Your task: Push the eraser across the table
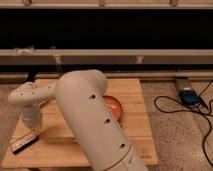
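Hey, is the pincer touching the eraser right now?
Cannot tell. In the camera view the pincer comes down at the eraser's right end near the table's left edge, but the picture is too blurry to show whether they meet.

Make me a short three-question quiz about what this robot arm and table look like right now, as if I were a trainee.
1. True or false: the eraser lies near the table's front left corner.
2. Where is the pincer? A) above the blue box on the floor B) low over the table, just beside the eraser C) raised high above the arm
3. What colour is the round object partly hidden behind the arm?

Key: 1 true. 2 B. 3 orange-red.
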